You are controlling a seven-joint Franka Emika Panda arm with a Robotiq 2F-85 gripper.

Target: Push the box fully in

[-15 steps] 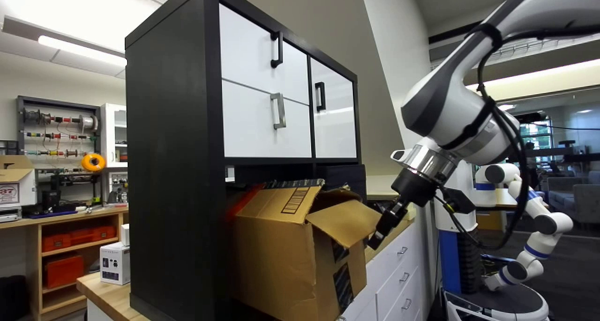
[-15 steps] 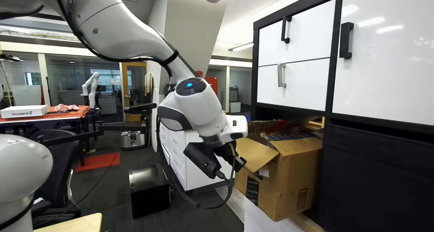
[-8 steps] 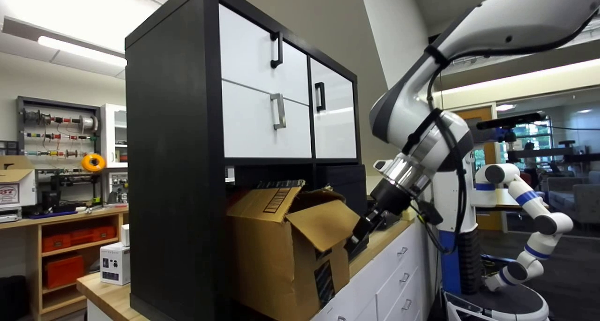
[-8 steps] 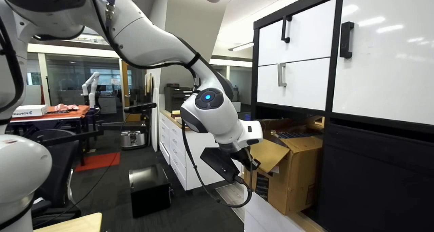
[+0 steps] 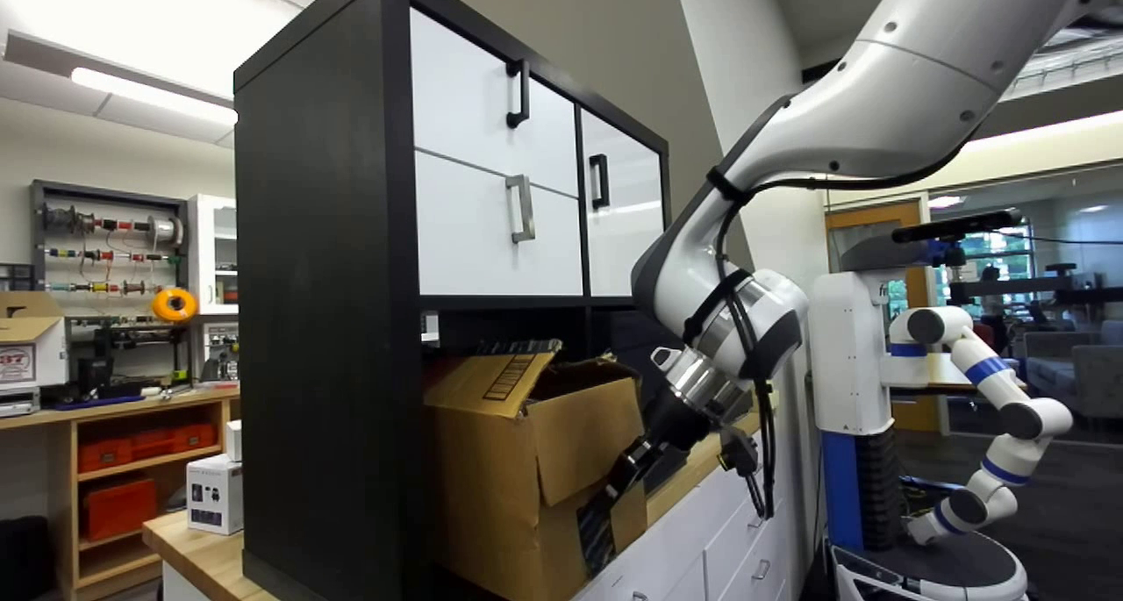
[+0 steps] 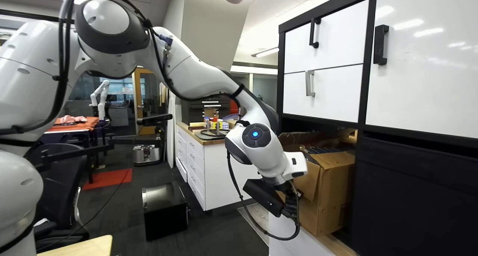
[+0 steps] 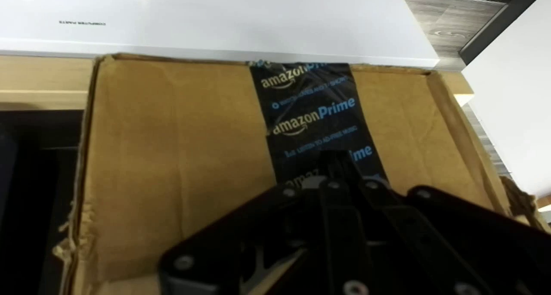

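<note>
End effector (image 7: 335, 157) clenched together, you have its tips at the black tape (image 7: 314, 110) on the box (image 7: 206, 135); contact is unclear. The box juts partway from the cabinet (image 5: 316, 276).

Bright overhead light, ceiling tube fixture (image 5: 153, 95) overexposed, distant window (image 5: 1009, 272) bright, streaked glare on glossy white cabinet door (image 6: 422, 84), black cabinet side panel (image 5: 311, 338) dim, cardboard box (image 7: 215, 131) evenly lit in wrist view, gripper (image 7: 335, 157) there near-black, slightly soft
</note>
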